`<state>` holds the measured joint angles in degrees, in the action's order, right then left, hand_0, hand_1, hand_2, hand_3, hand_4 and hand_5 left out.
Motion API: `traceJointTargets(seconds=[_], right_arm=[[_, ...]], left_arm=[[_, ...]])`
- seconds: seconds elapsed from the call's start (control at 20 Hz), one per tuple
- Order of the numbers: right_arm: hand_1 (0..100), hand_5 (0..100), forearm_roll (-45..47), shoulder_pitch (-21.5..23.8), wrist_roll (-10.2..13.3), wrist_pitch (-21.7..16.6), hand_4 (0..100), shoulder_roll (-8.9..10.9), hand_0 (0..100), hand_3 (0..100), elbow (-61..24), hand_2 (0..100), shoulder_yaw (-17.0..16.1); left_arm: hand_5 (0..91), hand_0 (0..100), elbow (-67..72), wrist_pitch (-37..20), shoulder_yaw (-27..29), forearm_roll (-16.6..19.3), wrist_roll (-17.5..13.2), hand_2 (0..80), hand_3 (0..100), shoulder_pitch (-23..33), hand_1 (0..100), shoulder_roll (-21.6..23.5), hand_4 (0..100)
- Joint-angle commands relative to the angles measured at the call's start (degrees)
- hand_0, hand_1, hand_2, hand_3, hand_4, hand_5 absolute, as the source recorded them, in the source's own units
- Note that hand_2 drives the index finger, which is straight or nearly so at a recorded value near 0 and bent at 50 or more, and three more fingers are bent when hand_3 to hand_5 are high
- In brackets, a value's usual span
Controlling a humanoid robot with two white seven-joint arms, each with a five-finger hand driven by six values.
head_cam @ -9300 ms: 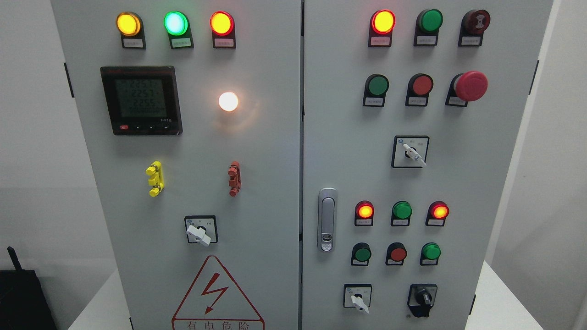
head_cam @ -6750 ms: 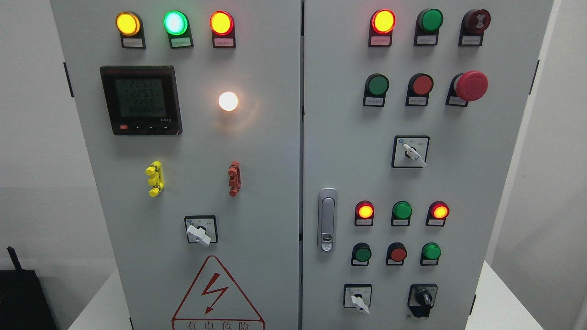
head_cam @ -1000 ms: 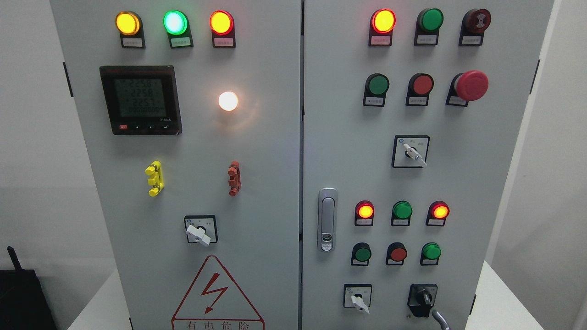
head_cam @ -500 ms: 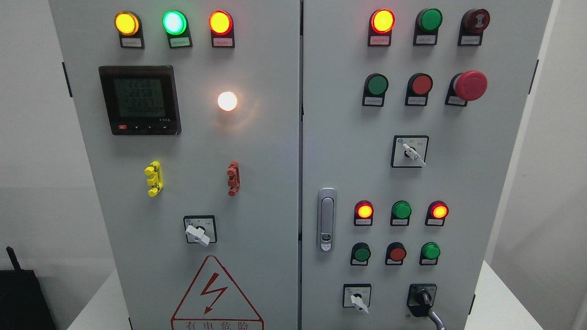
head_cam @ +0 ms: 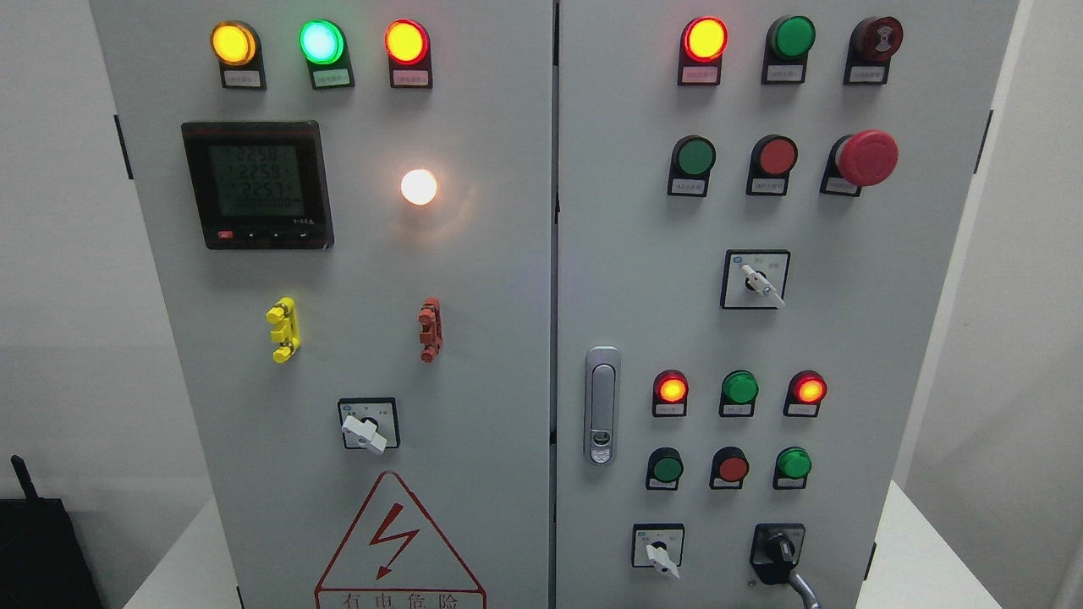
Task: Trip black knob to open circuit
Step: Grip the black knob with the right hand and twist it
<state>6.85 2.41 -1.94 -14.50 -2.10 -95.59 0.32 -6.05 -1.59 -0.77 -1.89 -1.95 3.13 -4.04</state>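
The black knob (head_cam: 777, 551) sits at the lower right of the grey cabinet's right door (head_cam: 846, 338), on a black plate. Its pointer stands about upright. A thin grey tip of my right hand (head_cam: 803, 589) rises from the bottom edge and reaches the knob's lower right side. It looks to touch the knob there. The rest of the hand is below the picture. My left hand is not in view.
A white selector switch (head_cam: 657, 554) sits left of the knob. Above are green and red buttons (head_cam: 732, 466) and lit red lamps (head_cam: 671, 388). A door latch (head_cam: 601, 406) is at the door's left edge. A red mushroom button (head_cam: 866, 157) sticks out top right.
The grey tip of my right hand came up from the bottom edge about a second ago and has moved up against the knob's lower right. The lamps and switches look unchanged.
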Motion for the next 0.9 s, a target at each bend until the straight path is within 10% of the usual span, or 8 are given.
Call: traceJointTargets(seconds=[0.0, 0.85], right_arm=[[83, 99, -0.1, -0.9, -0.3, -0.2, 96, 0.16, 77, 91, -1.2, 0, 1.1], [83, 99, -0.3, -1.0, -0.3, -0.2, 96, 0.08, 77, 91, -1.5, 0, 3.2]], left_arm=[[0.0, 12, 0.0, 0.0, 0.1, -0.1, 0.0, 0.0, 0, -0.1, 39, -0.1, 0], [0.0, 12, 0.0, -0.1, 0.1, -0.1, 0.0, 0.0, 0, -0.1, 39, -0.1, 0]])
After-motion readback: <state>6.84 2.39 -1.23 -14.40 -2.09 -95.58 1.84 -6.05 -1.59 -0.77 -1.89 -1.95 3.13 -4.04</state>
